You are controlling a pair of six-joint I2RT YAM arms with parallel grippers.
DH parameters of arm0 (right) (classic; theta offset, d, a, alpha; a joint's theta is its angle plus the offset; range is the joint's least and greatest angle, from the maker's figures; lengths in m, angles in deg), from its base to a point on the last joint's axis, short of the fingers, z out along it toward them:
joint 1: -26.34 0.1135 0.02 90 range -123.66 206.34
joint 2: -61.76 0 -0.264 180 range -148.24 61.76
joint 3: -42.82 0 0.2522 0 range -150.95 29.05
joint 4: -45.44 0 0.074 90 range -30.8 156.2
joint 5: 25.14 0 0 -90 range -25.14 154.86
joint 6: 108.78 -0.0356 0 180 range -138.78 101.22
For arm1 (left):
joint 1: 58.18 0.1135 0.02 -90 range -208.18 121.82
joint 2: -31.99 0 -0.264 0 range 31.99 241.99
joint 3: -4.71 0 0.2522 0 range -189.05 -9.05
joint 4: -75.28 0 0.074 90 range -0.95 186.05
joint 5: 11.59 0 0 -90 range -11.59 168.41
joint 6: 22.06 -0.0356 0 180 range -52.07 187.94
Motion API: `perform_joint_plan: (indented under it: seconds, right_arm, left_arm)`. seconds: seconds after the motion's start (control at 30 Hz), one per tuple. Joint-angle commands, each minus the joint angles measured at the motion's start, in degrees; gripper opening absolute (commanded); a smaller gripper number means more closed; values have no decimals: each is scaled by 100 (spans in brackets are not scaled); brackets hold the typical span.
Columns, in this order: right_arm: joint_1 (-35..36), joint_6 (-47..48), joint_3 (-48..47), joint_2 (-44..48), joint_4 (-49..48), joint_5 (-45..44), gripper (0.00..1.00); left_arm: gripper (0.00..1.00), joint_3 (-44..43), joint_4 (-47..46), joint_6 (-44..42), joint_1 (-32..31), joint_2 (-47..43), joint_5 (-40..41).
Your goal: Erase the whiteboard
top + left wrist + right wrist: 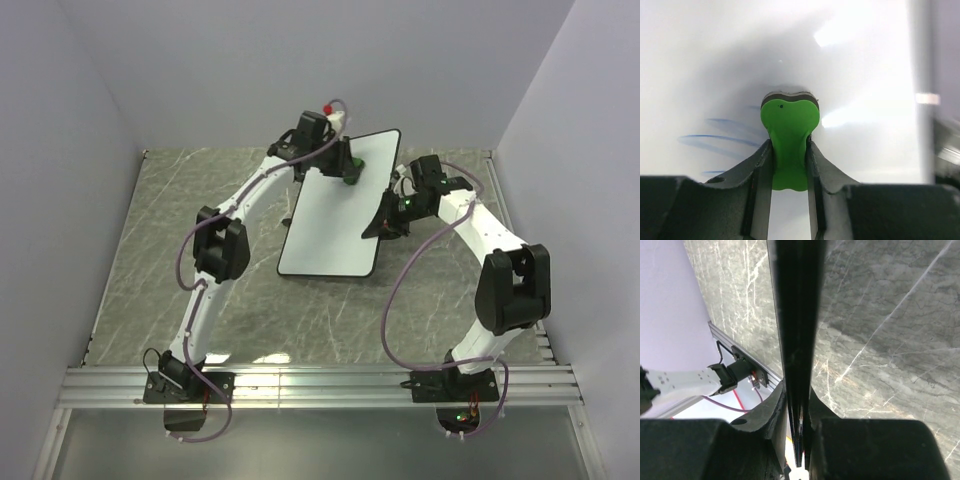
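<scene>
The whiteboard [335, 215] is held up above the marble table, tilted, its white face up. My left gripper [350, 172] is shut on the small green eraser [789, 122] and presses it on the board's far part. Faint blue scribbles [722, 137] show on the board just left of the eraser in the left wrist view. My right gripper [385, 222] is shut on the whiteboard's right edge; in the right wrist view the thin black rim [797, 315] runs edge-on between the fingers [772, 412].
The grey marble tabletop [186, 272] lies inside white walls. A metal rail [320, 385] runs along the near edge with both arm bases on it. A small red-and-white item [333, 110] sits behind the left wrist.
</scene>
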Motion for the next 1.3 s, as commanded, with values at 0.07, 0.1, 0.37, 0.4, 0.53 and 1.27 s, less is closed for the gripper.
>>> perform_joint_plan:
  seconds: [0.07, 0.1, 0.37, 0.4, 0.53, 1.27]
  right_arm:
    - [656, 876, 577, -2, 737, -670, 0]
    - [647, 876, 621, 24, 737, -661, 0]
    - [656, 876, 446, -212, 816, -643, 0]
    - [656, 876, 341, -265, 825, -634, 0]
    - [647, 894, 121, -502, 860, -643, 0]
    - [656, 929, 410, -292, 754, -749, 0]
  left_arm:
    - [0, -403, 315, 274, 568, 1140, 1151]
    - [0, -500, 351, 256, 603, 1350, 1178]
    - [0, -167, 307, -208, 446, 1256, 793]
    - [0, -141, 333, -244, 393, 1151, 731]
    - [0, 315, 333, -280, 78, 633, 292]
    - [0, 563, 88, 678, 383, 587, 774]
